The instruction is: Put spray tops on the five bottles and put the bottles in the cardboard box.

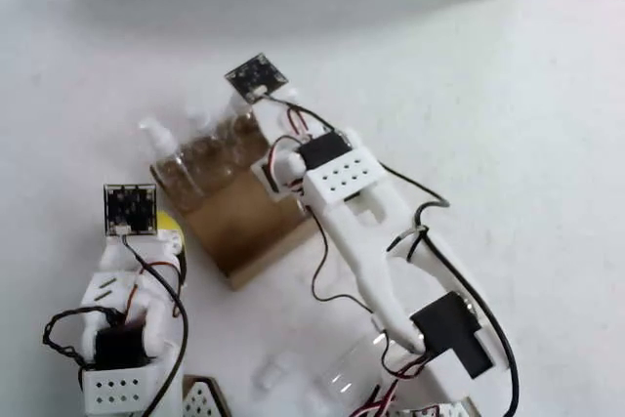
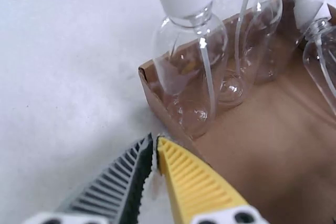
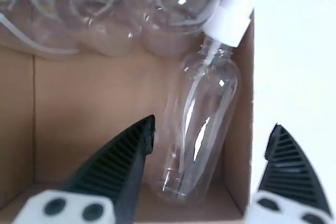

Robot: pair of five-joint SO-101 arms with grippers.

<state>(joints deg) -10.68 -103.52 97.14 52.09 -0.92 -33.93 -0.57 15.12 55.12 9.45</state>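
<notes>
1. Right pincer (image 3: pixel 212 127): open, jaws spread wide. A clear bottle (image 3: pixel 202 129) with a white spray top (image 3: pixel 231 14) fitted lies in the gap between the jaws, inside the cardboard box (image 1: pixel 244 227), close against one side wall. One black finger (image 3: pixel 128 153) is over the box floor. The other finger is beyond the side wall, over the desk (image 1: pixel 488 95). The jaws therefore straddle both the bottle and the wall. It cannot be told whether either finger touches the bottle.

2. Right arm (image 1: pixel 361 241): extended from the near right of the desk, running far and left. Its wrist is over the far part of the box, pointing down.

3. Remaining boxed bottles (image 2: pixel 191 66): grouped at the far end of the box, just beside each other, each with a white top. The near part of the box floor is bare.

4. Left pincer (image 2: pixel 155 142): closed, grey and yellow fingers pressed together at the tips, nothing visibly gripped. The tips are low at the left side of the box, just beside its wall. The nearest bottle stands just beyond them, inside the wall.

5. Left arm (image 1: pixel 122 339): folded at the near left of the desk, wrist directed towards the box.

6. Near edge of the desk: what appears to be another clear bottle (image 1: pixel 347 373) lies beside the right arm's base, with a small white part (image 1: pixel 273 373) just left of it.
</notes>
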